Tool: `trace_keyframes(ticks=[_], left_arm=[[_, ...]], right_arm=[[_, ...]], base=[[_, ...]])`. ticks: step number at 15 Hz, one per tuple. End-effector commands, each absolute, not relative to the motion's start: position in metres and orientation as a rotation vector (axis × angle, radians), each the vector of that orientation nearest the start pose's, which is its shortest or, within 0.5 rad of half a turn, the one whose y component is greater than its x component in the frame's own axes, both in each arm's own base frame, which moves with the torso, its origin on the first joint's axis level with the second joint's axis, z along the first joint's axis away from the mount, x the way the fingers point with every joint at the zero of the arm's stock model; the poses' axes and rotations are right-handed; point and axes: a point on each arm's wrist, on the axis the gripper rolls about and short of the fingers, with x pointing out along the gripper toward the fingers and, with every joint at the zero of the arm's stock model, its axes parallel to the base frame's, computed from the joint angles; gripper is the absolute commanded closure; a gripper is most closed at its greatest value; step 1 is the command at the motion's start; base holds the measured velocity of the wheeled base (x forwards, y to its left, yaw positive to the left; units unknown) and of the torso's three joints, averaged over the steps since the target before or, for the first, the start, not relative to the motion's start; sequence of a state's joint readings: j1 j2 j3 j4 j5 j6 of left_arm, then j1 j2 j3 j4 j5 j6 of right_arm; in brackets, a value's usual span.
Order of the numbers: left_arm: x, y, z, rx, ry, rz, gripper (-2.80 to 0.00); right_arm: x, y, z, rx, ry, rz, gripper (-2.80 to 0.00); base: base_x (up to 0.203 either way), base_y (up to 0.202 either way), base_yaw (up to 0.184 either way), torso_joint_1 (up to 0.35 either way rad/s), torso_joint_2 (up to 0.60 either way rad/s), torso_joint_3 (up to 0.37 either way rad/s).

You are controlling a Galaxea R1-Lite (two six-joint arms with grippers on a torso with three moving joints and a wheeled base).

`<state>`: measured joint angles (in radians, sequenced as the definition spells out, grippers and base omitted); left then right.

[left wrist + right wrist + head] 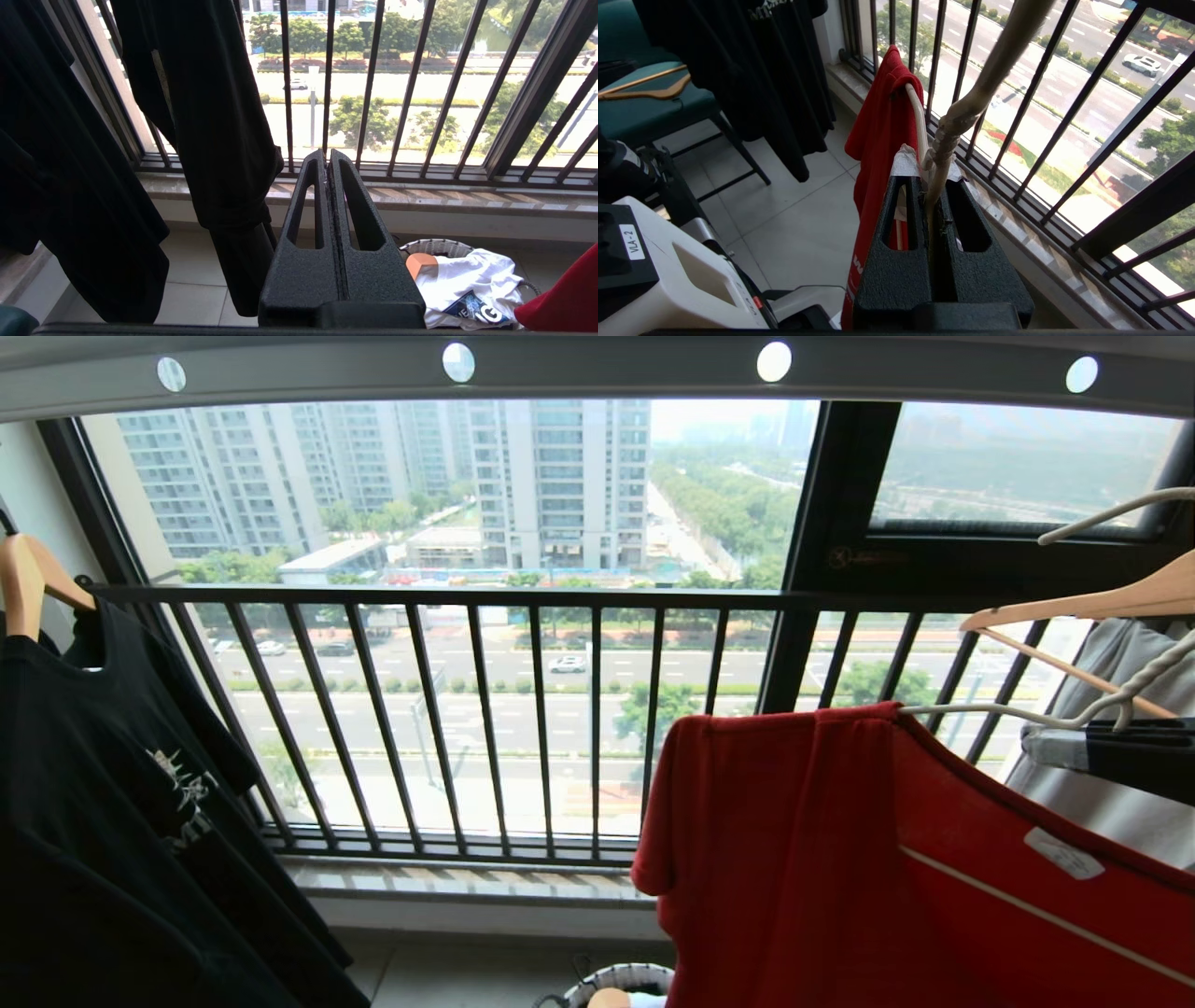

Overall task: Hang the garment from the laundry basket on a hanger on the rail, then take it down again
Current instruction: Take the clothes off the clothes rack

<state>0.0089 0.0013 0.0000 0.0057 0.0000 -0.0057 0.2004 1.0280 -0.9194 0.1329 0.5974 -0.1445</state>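
- Gripping the thin pale off-white wire hanger (941, 140) by its twisted neck, the right gripper (936, 182) has its black fingers pinched tight on the wire, the long hook rising up out of the wrist view.
- Draped over that hanger is the bright red short-sleeved T-shirt (840, 868), low on the right of the head view, one shoulder hooked over the wire's end, the rest hanging down toward the tiled floor (798, 224).
- Overhead runs the long grey rail pierced with round holes (597, 373); the hanger's hook reaches up toward it at the right edge, contact not visible.
- Down below, the small round laundry basket with a white rim (434, 246) sits by the window sill, a white cloth (467, 280) inside.
- Left gripper (327, 161): fingers pressed together, nothing between them, beside the hanging black T-shirt (210, 116).
- Black barred window railing (467, 709) behind it all.
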Motion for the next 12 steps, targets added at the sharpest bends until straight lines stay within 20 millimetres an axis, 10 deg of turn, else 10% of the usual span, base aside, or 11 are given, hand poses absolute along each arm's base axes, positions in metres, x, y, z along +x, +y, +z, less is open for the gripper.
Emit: trace_keyframes(ticks=[1,12], left_arm=[[-0.023,0.000,0.075,-0.006,0.008,0.009,0.00],[-0.023,0.000,0.075,-0.006,0.008,0.009,0.00]], right_arm=[[0.127,0.039,0.286,-0.129,0.185,0.838,0.00],[0.162,0.054,0.271,-0.149,0.207,0.983,0.00]], base=[[0.000,0.000,0.000,0.000,0.00,0.000],[0.000,0.000,0.000,0.000,0.00,0.000]])
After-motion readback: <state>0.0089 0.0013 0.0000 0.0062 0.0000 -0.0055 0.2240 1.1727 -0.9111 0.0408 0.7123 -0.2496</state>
